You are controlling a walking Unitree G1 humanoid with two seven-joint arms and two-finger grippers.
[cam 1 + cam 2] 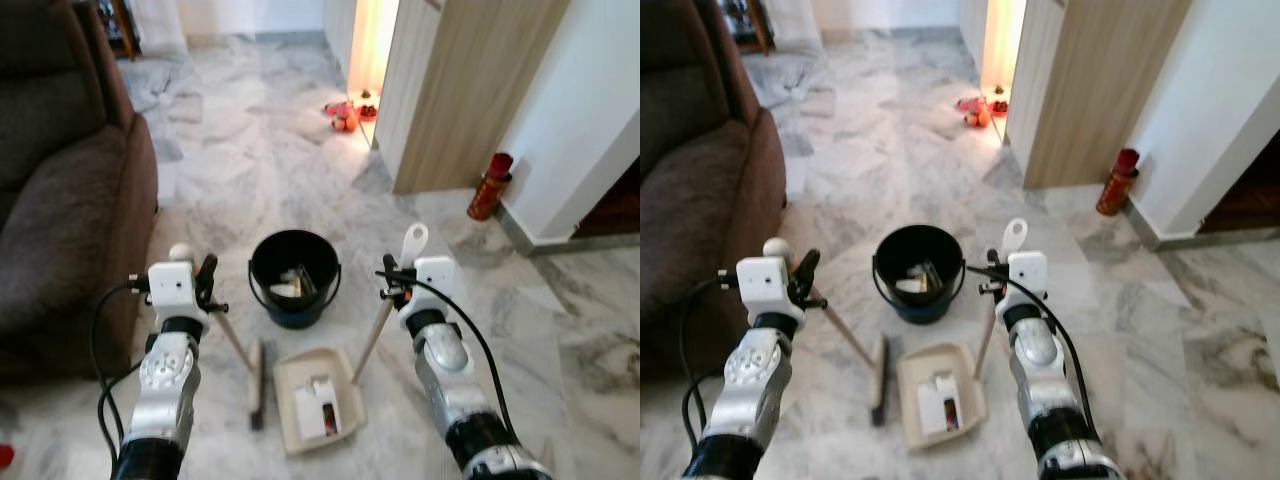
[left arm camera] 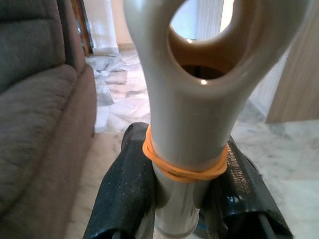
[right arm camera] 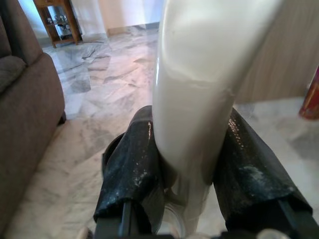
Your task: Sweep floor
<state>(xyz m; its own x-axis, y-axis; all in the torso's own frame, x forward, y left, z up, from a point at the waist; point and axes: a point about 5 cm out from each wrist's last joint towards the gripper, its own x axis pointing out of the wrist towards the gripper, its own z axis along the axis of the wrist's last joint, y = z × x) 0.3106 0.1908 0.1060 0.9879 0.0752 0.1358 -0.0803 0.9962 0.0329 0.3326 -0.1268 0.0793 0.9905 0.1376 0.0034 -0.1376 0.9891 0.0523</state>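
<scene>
No legible text, label, brand, number or sign is found in any view. Small packages in the dustpan [image 1: 318,401] and bucket [image 1: 294,277] carry markings too small to read.

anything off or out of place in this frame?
Mostly tidy. The dustpan holds swept-up scraps and sits beside the bucket, not yet emptied. The red canister stands at a slight lean by the wall. Left gripper holds the broom, right gripper the dustpan handle.

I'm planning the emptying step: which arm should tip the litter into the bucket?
Right. The right gripper holds the dustpan handle, litter in its tray, beside the black bucket. The left gripper holds the broom.
</scene>
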